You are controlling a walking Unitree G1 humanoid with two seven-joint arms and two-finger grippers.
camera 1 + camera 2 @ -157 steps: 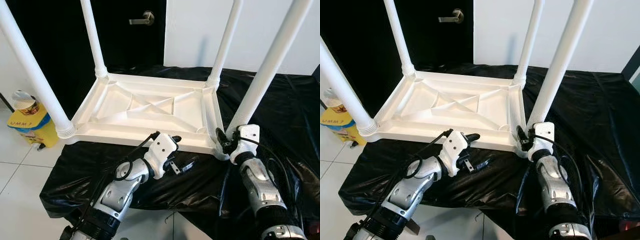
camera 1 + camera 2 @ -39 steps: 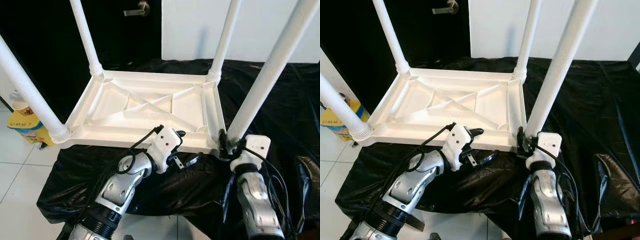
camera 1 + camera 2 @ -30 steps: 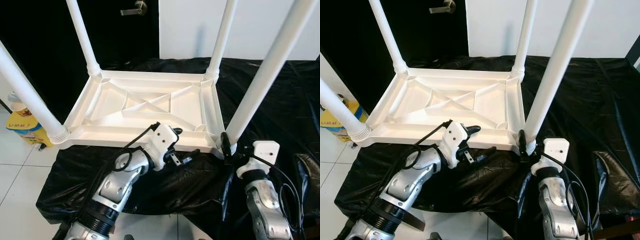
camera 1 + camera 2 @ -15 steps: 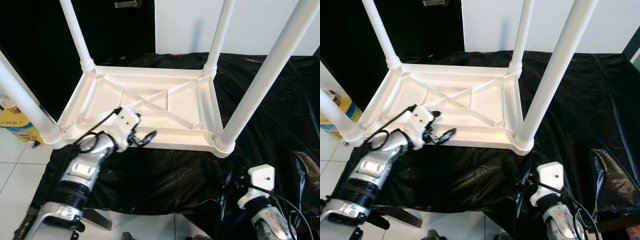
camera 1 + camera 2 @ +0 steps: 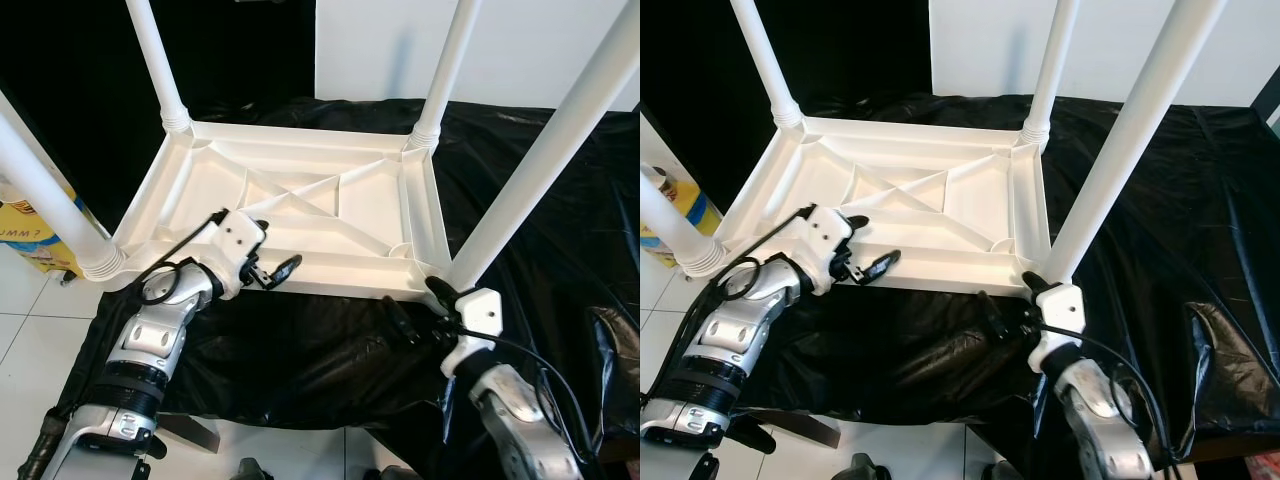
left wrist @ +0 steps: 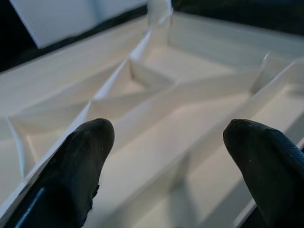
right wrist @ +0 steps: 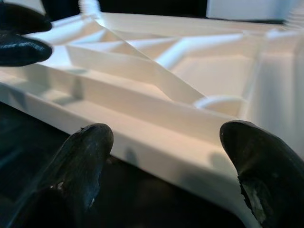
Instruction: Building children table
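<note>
At centre frame I see the upturned white table [image 5: 300, 200] on black sheeting [image 5: 560, 250]; my left gripper [image 5: 272, 268] and right gripper [image 5: 412, 308] gape open along its near edge.

- Head stereo pair: looks forward and down from above onto the upturned white table [image 5: 300, 215] on the black-draped counter [image 5: 560, 200]; both eyes share this scene.
- Left wrist camera: looks along its hand [image 6: 166, 156], very near the table's ribbed underside.
- Right wrist camera: looks along its hand [image 7: 166, 156] at the table's near rim, close up.
</note>
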